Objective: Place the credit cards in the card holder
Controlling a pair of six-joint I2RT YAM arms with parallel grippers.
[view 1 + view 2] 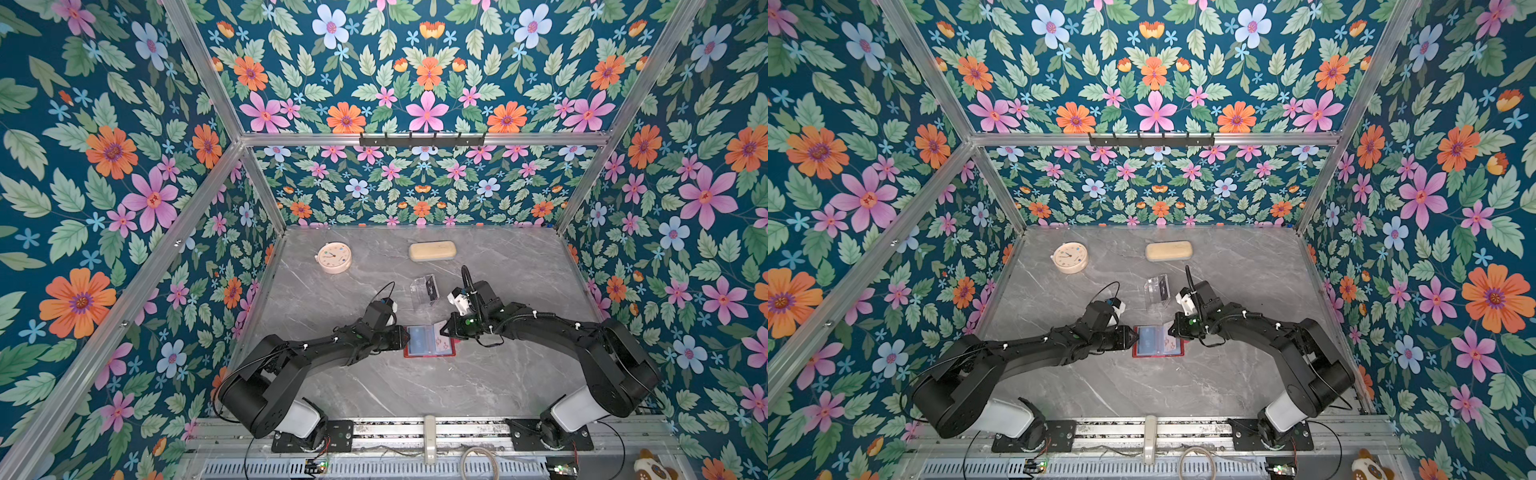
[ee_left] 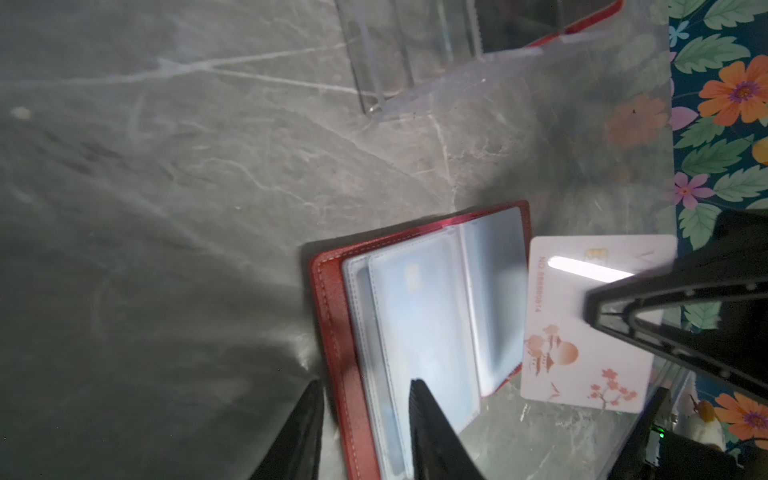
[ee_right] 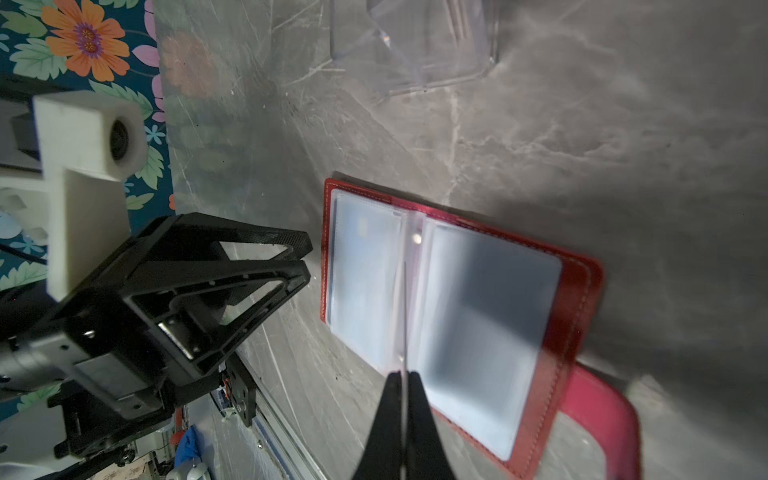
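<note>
Located the card holder (image 2: 330, 311) lying open and flat on the counter (image 1: 415, 395), clear sleeves up, between both hands. Noted a blue card (image 1: 419, 338) apparently seated in the sleeve page nearer the left hand; judged the opposite sleeve page (image 3: 486, 324) empty. Found the pale pinkish-white card (image 2: 582, 353) pinched by one edge in the clenched right hand (image 3: 403, 376), tilted over the page nearer that hand, presumably for feeding into a sleeve mouth. Observed the left hand (image 2: 365, 390) part-released, grasping nothing, tips just beside the holder's outer cover edge, probably for steadying against sliding; could not confirm contact. Identified a clear stand (image 1: 424, 293) behind the holder, carrying a black card (image 1: 433, 288) upright, not yet transferred. Recorded a beige case (image 1: 432, 251) and a round clock (image 1: 334, 257) well apart at the rear, unused.
</note>
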